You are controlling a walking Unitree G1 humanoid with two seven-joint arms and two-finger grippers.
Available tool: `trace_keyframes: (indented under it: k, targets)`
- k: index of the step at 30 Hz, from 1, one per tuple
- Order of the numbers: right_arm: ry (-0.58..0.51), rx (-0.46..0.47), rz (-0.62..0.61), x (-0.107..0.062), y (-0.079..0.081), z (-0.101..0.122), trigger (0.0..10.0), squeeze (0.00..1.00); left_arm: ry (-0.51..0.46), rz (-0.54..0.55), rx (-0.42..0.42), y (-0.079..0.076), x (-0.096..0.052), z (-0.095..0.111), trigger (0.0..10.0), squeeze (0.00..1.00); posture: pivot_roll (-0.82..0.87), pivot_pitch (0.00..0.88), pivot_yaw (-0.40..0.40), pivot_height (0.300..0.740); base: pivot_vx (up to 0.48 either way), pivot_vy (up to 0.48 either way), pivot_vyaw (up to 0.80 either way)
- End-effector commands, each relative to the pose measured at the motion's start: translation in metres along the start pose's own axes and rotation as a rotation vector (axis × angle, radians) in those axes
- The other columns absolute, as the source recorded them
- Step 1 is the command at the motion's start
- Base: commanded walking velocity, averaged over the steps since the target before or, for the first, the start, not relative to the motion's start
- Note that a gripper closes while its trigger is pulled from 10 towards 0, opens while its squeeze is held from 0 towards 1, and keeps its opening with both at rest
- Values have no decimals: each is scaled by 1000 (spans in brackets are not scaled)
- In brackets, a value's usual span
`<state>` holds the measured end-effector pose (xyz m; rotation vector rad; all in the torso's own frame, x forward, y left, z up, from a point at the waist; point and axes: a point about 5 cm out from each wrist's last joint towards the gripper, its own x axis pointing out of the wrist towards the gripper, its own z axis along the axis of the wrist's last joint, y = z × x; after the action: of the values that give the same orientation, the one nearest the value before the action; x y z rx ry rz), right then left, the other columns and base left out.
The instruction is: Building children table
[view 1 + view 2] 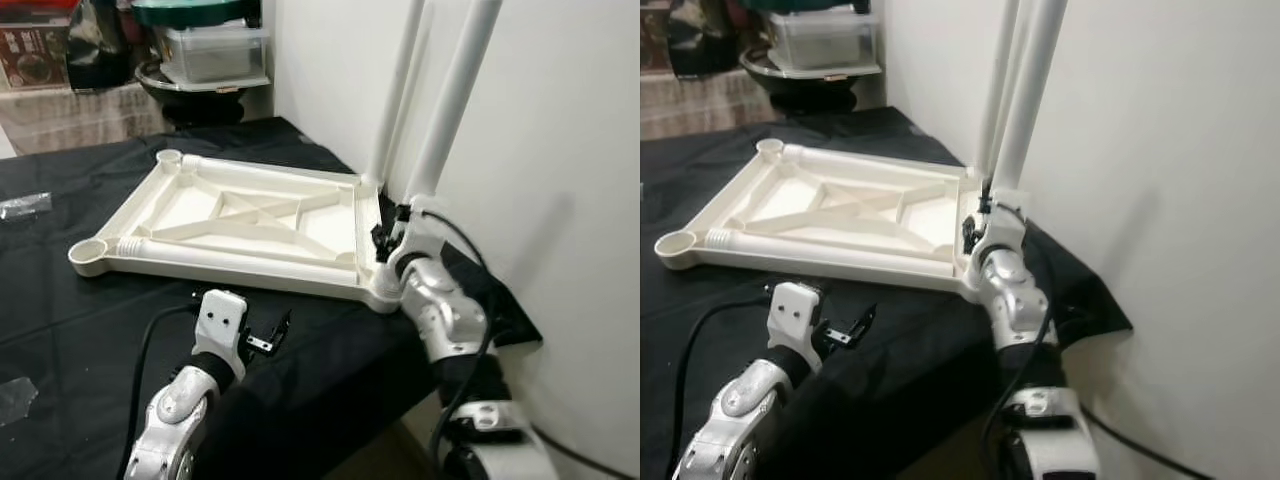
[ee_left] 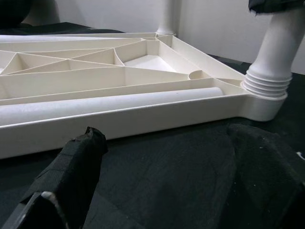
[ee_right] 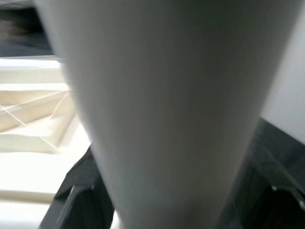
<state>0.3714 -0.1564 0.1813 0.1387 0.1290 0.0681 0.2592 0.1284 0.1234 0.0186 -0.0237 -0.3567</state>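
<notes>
Empty corner sockets [image 1: 88,252] at far left of upturned table top [image 1: 250,225], awaiting legs. Table top lies underside-up on black-draped tabletop [image 1: 80,320] so sockets face upward. Left hand [image 1: 270,335] near its front edge, fingers parted, gripping nothing, hovering low over cloth, likely on standby. Far leg [image 1: 398,90] already upright in rear right corner. Right hand [image 1: 390,235] clasps near leg [image 1: 450,100] low down just above front right socket, probably steadying or seating it there.
</notes>
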Motion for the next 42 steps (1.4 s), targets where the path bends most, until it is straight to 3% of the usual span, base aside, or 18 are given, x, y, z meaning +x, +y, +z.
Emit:
trace_keyframes:
  k: [1,5,9,10,11,12,13,14,20,22,31,33,34,35,36,39,40,42]
  targets:
    - [-46,35,156,-1,1,8,10000,0,20,-10,-3,-2,0,-5,10000,0,98,0,-107,740,0,0,0]
    - [-59,-20,414,-13,-9,14,10000,0,19,-9,-1,-1,1,-4,10000,0,93,0,-106,740,0,0,0]
    - [-44,-78,477,-17,-14,13,10000,0,18,-10,-1,0,1,-4,10000,0,90,0,-103,740,0,0,0]
    - [-29,-117,524,-18,-20,14,6549,0,17,-16,-3,-2,2,-4,10000,0,89,0,-99,740,0,0,0]
    - [-29,-117,524,-18,-20,14,6549,0,17,-16,-3,-2,2,-4,10000,0,89,0,-99,740,0,0,0]
    - [-18,-139,548,-18,-24,15,2667,0,17,-22,-3,-3,2,-4,10000,0,92,0,-99,740,0,0,0]
    - [-12,-143,559,-17,-26,15,2667,0,17,-27,-4,-4,3,-4,10000,0,94,0,-99,740,0,0,0]
    - [-31,-127,525,-12,-27,18,0,0,17,-31,-3,-5,3,-4,10000,0,97,0,-99,740,0,0,0]
    - [-26,-57,312,1,-31,16,0,0,16,-32,2,-2,2,-2,10000,0,102,0,-99,740,0,0,0]
    - [10,48,-45,4,-33,-1,0,0,19,-29,5,-1,2,-3,10000,0,101,0,-97,740,0,0,0]
    - [112,71,-311,-13,-6,-38,0,0,18,-32,3,-4,2,-2,10000,0,112,0,-102,740,0,0,0]
    - [111,68,-279,-18,14,-41,10000,0,20,-28,2,-3,2,-2,10000,0,107,0,-107,740,0,0,0]
    - [111,68,-279,-18,14,-41,10000,0,20,-28,2,-3,2,-2,10000,0,107,0,-107,740,0,0,0]
    - [61,58,-215,-17,19,-34,10000,788,22,-25,3,-2,1,-3,10000,0,107,0,-107,740,0,0,0]
    - [37,64,-170,-15,20,-28,10000,1000,24,-23,2,-2,0,-4,10000,0,105,0,-108,740,0,0,0]
    - [-3,29,-97,-9,14,-13,10000,1000,23,-20,-3,-2,0,-4,10000,0,104,0,-109,740,0,0,0]
    - [-4,38,-3,-4,13,-7,10000,0,23,-21,-5,-3,1,-4,10000,0,95,0,-107,740,0,0,0]
    - [-16,49,112,-1,9,1,10000,0,22,-22,-7,-4,1,-4,10000,0,95,0,-108,740,0,0,0]
